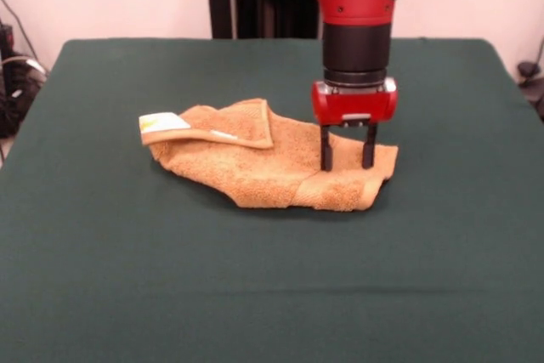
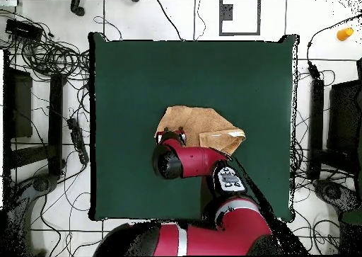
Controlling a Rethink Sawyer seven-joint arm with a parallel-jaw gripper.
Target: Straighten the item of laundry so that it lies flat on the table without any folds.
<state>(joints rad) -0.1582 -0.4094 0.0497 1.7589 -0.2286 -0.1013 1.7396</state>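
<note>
The gripper (image 1: 348,159), fingers apart, is straddling the folded hand towel (image 1: 263,167) mid-table (image 1: 102,278), seemingly to pinch an end.

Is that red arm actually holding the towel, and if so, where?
Nothing is held. The gripper stands open, its jaws apart with their tips down on the towel near one end, in the front view.

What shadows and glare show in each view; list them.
Front view: even, soft light; the towel casts only a thin dark shadow along its near edge on the matte table, which shows no glare, and the gripper stands with fingers apart over the towel. Overhead view: flat lighting, and the arm hides part of the towel.
</note>
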